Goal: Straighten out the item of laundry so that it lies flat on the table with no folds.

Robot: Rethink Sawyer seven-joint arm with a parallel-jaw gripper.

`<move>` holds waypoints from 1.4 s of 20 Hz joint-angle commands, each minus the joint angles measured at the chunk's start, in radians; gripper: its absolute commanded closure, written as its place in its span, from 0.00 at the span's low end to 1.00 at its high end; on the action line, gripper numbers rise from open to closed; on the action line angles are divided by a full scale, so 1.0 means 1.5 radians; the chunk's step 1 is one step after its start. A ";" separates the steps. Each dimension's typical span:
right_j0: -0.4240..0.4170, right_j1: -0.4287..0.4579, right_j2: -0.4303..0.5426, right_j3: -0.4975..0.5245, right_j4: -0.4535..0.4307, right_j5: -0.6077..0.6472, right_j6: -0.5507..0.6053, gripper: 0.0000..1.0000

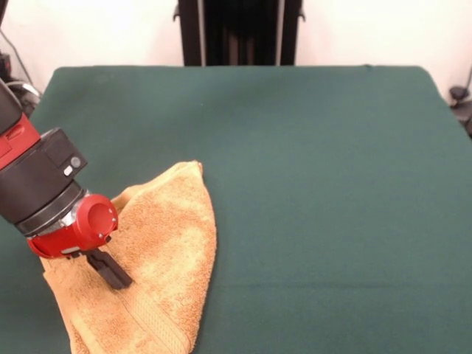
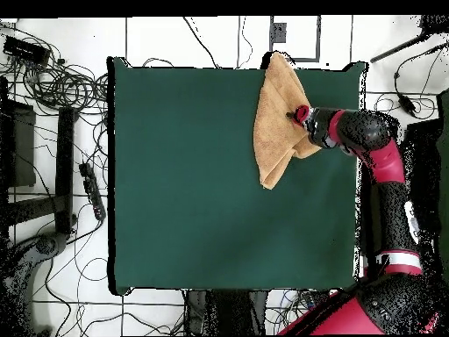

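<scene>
The orange-yellow towel (image 1: 166, 243) lies folded into a rough triangle on the green table (image 1: 317, 184), at the front view's lower left. Its woven band (image 1: 158, 321) runs near the picture's bottom edge. My gripper (image 1: 110, 271) comes in from the left on the red and black arm and is down on the towel's left part, touching the cloth. In the overhead view the towel (image 2: 276, 123) sits at the table's (image 2: 210, 175) upper right corner. Its tip reaches past the table's top edge. The gripper (image 2: 295, 115) is on its right side.
The arm (image 2: 386, 167) reaches up along the table's right edge in the overhead view. Cables and stands (image 2: 53, 132) lie on the floor left of the table. A black stand (image 1: 240, 33) stands behind the far edge in the front view.
</scene>
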 commanded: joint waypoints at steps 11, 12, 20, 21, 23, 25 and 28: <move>-0.024 0.091 -0.031 0.026 -0.121 -0.102 -0.239 1.00; -0.024 0.091 -0.031 0.026 -0.122 -0.103 -0.243 1.00; -0.035 0.096 -0.015 0.032 -0.130 -0.120 -0.260 0.00; -0.035 0.096 -0.013 0.030 -0.132 -0.117 -0.260 0.00; -0.024 0.091 -0.023 0.018 -0.134 -0.092 -0.244 0.00; -0.012 0.084 -0.034 0.002 -0.137 -0.062 -0.230 0.00; -0.005 0.092 -0.036 -0.029 -0.128 -0.006 -0.243 0.00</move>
